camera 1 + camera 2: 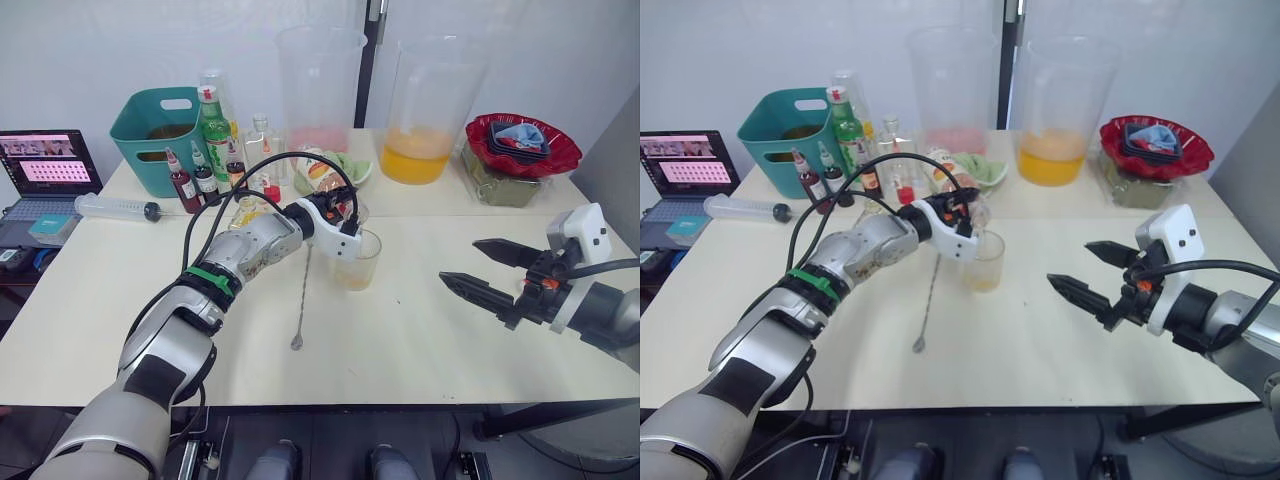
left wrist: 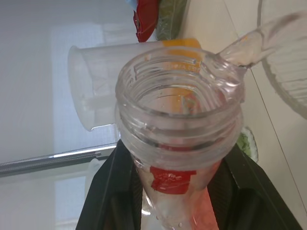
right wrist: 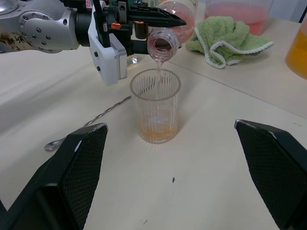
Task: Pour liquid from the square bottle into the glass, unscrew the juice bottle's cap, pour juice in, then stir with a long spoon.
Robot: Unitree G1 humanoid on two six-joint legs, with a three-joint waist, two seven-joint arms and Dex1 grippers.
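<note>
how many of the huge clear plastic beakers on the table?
2. Both stand along the back of the table: one huge clear plastic beaker with pink liquid behind the green towel, another with orange liquid to its right, beside the red bowls. Clutter could hide more.

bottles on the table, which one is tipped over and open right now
The juice bottle in the left gripper: it lies tilted, capless mouth over the glass. The green glass bottle and the small dark-red sauce bottles stand upright by the teal bin.
</note>
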